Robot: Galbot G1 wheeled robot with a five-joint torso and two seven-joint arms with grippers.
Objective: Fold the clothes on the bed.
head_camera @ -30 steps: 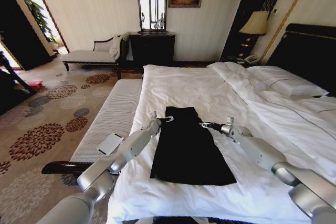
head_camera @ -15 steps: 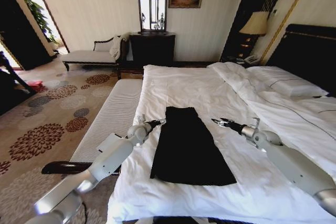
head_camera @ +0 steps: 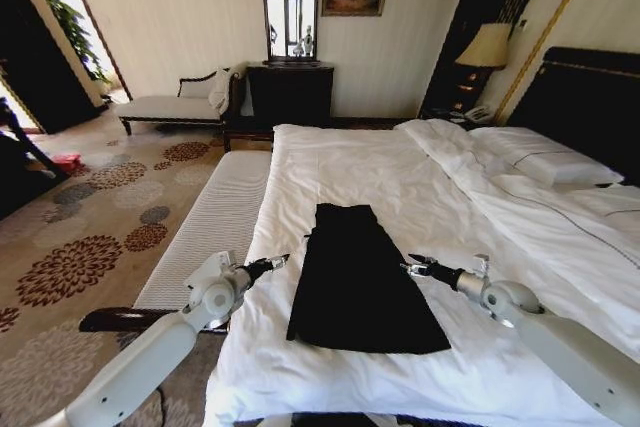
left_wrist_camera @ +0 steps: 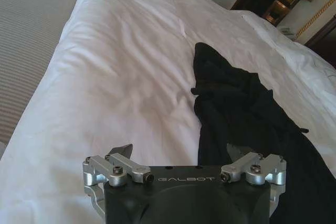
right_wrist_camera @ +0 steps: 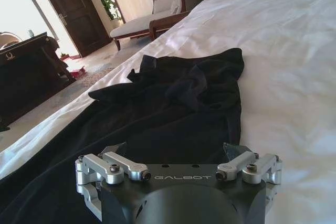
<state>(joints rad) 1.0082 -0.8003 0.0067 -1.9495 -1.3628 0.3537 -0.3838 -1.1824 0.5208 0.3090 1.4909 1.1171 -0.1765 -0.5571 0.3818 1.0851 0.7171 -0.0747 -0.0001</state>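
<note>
The black T-shirt (head_camera: pixel 358 282) lies as a long strip on the white bed (head_camera: pixel 480 367). The left gripper (head_camera: pixel 272 263) at its 9 o'clock edge and the right gripper (head_camera: pixel 415 265) at 3 o'clock are both open, empty. Grip matching hem corners evenly; bare sheet surrounds it, 3 o'clock roomiest.

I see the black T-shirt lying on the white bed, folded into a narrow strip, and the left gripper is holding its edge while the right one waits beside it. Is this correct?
Not quite. The left gripper holds nothing: in the head view it hangs off the left edge of the black T-shirt, fingers open, clear of the cloth. The rest stands: the shirt lies as a narrow strip on the white bed, and the right gripper waits beside it.
</note>
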